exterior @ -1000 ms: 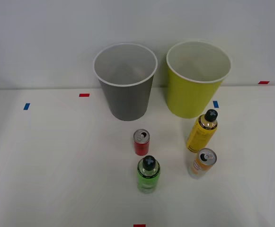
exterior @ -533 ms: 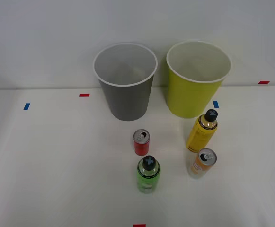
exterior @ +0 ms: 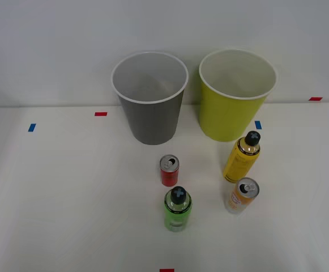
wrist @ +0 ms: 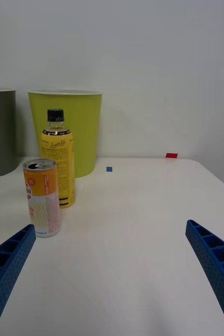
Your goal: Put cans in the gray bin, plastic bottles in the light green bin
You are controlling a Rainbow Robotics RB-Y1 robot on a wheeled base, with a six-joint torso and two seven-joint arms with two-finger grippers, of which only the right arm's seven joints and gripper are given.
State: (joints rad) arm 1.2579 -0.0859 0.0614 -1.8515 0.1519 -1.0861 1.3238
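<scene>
On the bench (exterior: 68, 187), the gray bin (exterior: 151, 116), red can (exterior: 169, 170), green bottle (exterior: 177, 209), light green bin (exterior: 233, 110), yellow bottle (exterior: 242, 157) and orange can (exterior: 242, 195) are being left standing upright, while the right hand (wrist: 112, 278) is being held apart, empty.

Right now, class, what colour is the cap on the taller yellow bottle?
Black. The yellow bottle's cap shows best in the right wrist view.

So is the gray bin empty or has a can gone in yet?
Empty: the gray bin shows a bare pale inside, and both cans, red and orange, stand on the table.
</scene>
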